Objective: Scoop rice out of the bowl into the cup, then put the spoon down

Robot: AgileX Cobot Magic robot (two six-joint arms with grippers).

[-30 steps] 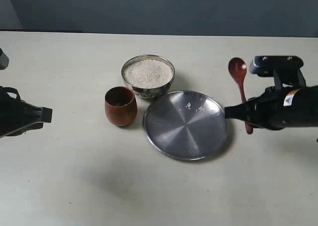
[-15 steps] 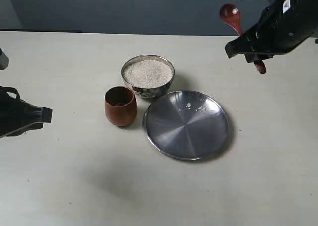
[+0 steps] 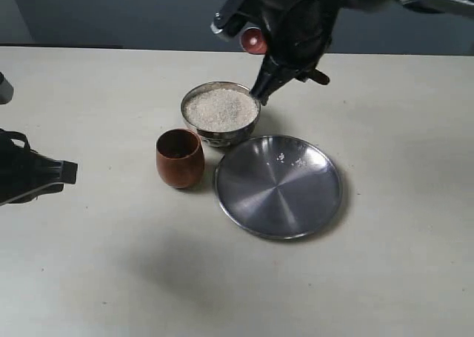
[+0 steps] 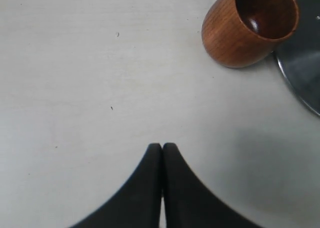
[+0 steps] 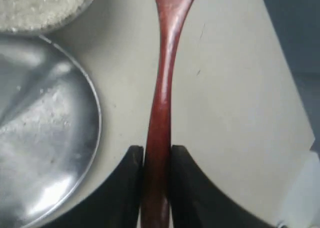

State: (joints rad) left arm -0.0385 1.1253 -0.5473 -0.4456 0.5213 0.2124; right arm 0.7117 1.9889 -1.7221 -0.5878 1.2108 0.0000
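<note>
The steel bowl (image 3: 222,136) holds a heap of rice (image 3: 221,107) at the table's middle back, and the rice (image 5: 35,5) also shows in the right wrist view. The wooden cup (image 3: 180,158) stands upright just to its front left, apart from it. My right gripper (image 3: 270,81) hangs above the bowl's back right rim, shut on the handle of the wooden spoon (image 5: 162,87). The spoon's scoop (image 3: 253,40) is raised behind the bowl. My left gripper (image 3: 68,171) rests at the far left, shut and empty (image 4: 162,147), well short of the cup (image 4: 250,25).
A wide flat steel plate (image 3: 278,189) lies to the right of the cup and in front of the bowl, with a few stray grains (image 3: 290,159) on its back part. Its edge (image 5: 75,153) also shows in the right wrist view.
My right gripper lifted the spoon off the table to the right of the plate, carried it up and then leftward to above the bowl's back right rim. The left arm stayed still.
</note>
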